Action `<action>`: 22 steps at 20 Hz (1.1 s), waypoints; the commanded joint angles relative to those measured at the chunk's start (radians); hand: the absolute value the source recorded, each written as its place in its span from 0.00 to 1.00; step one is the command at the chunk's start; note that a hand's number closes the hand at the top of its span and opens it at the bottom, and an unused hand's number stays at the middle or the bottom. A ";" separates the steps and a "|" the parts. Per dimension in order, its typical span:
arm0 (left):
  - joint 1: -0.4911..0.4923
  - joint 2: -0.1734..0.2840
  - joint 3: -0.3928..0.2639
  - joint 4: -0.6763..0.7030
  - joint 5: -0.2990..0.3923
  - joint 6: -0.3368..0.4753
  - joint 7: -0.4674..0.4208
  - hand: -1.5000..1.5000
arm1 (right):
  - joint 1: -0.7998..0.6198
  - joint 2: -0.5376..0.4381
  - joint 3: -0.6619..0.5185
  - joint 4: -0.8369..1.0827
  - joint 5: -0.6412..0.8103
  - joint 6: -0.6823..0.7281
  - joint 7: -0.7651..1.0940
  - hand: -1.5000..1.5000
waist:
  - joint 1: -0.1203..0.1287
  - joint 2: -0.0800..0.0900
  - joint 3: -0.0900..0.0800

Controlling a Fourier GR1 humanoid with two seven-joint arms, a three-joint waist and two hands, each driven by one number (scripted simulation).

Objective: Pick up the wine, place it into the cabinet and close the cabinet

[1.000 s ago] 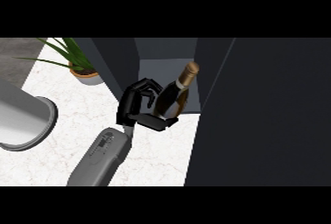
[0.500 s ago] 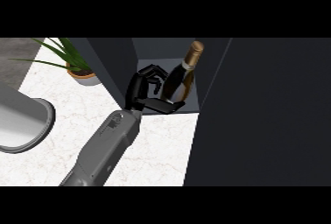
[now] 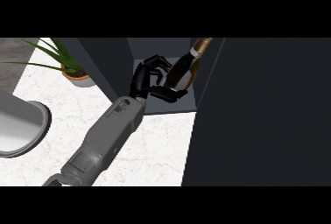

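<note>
The wine bottle (image 3: pixel 183 70), dark with a gold-brown neck, stands tilted inside the open dark cabinet (image 3: pixel 145 48), its neck leaning to the upper right against the inner right wall. My left hand (image 3: pixel 143 81) is inside the cabinet, just left of the bottle. Its fingers (image 3: pixel 155 62) curl toward the bottle's shoulder and its thumb (image 3: pixel 169 93) lies against the bottle's lower body. The bottle's base is hidden behind the thumb. My grey left forearm (image 3: pixel 107 135) comes in from the lower left. My right hand does not show.
The cabinet's open door (image 3: pixel 265 113) is a large dark panel filling the right side. A potted green plant (image 3: pixel 72 72) stands left of the cabinet. A grey round vessel (image 3: pixel 22 131) sits at the left edge on the white marble counter (image 3: pixel 161 148).
My left arm has stretched farther up and into the cabinet, carrying the bottle with it. The bottle now sits deeper inside, closer to the right wall.
</note>
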 commanded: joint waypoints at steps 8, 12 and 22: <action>-0.103 0.000 0.101 0.216 0.085 -0.007 -0.061 1.00 | 0.068 -0.016 0.051 -0.162 -0.033 0.029 -0.009 0.00 | -0.034 0.013 -0.002; -0.131 0.005 0.128 0.292 0.079 -0.013 -0.073 1.00 | 0.094 -0.017 0.051 -0.133 -0.045 0.031 -0.043 0.00 | -0.037 0.019 -0.001; -0.212 0.042 0.134 0.378 0.042 0.061 -0.127 0.00 | 0.101 -0.021 0.052 -0.117 -0.071 0.055 -0.097 0.00 | -0.048 0.027 -0.001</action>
